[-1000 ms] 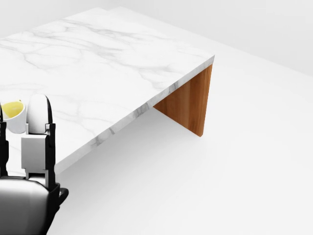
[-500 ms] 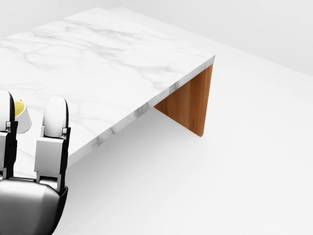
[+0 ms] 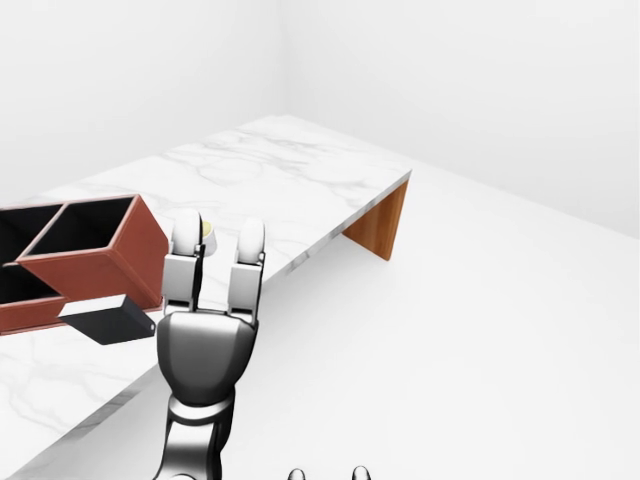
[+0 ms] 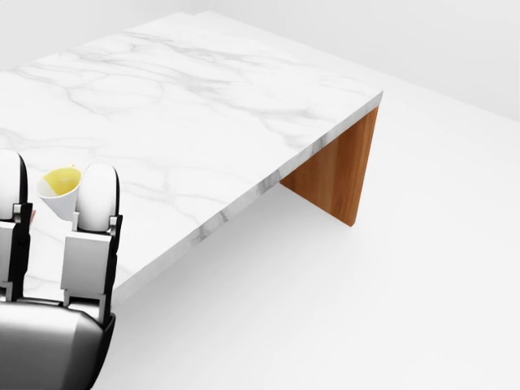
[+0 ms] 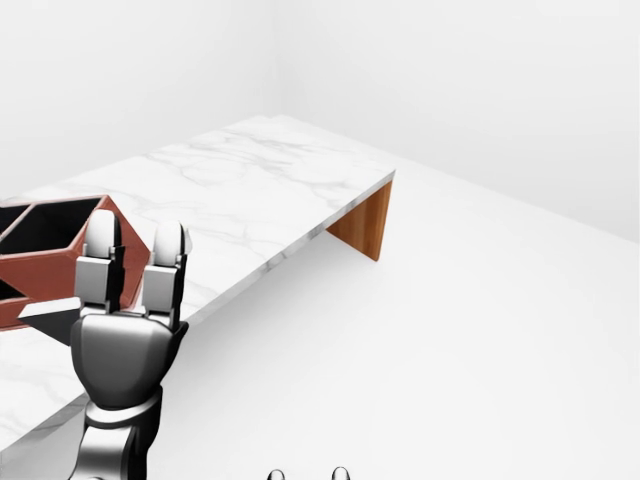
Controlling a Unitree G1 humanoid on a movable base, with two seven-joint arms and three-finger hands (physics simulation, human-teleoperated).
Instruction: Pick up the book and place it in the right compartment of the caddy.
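Fingers of the left hand (image 3: 205, 330) stand straight up and spread, holding nothing, raised at the near edge of the marble table (image 3: 300, 175). Only two fingertips of the right hand (image 3: 325, 474) peek in at the bottom of the left-eye view, so whether they are spread or closed cannot be told.

A dark, flat book (image 3: 108, 320) lies on the table, just left of the raised hand, touching or tucked under the near corner of the reddish-brown caddy (image 3: 95, 255). The caddy's open compartments sit just beyond the book, on its far side. A small white cup with yellow inside (image 4: 61, 192) stands close behind the fingers.

As I judge it, the reach is underway and the grasp is not yet made. To do it well, the hand should go left and down, come at the book's free near edge, and close round the thin sides without nudging the caddy or tipping the cup. Lifting clear of the caddy wall before moving over the right compartment looks prudent.
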